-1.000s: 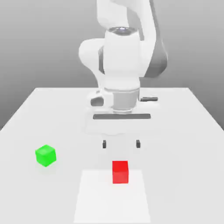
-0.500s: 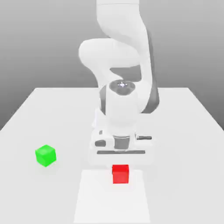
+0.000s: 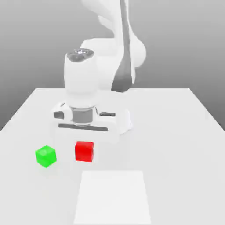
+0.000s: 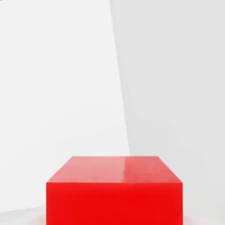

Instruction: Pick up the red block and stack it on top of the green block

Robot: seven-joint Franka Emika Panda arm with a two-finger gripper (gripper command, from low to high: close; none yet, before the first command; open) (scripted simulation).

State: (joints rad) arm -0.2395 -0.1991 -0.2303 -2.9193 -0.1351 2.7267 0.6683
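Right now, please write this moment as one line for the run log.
pincer: shut on red block | red block: lifted, beside green block | stack: not yet made

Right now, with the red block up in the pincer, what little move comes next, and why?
Probably carry the red block a little further toward the exterior view's left: the pincer grips it, but the green block stands on the table off to that side, not under it.

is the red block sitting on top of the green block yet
No, in the exterior view the red block is at the hand, off to the side of the green block, whose top face is bare.
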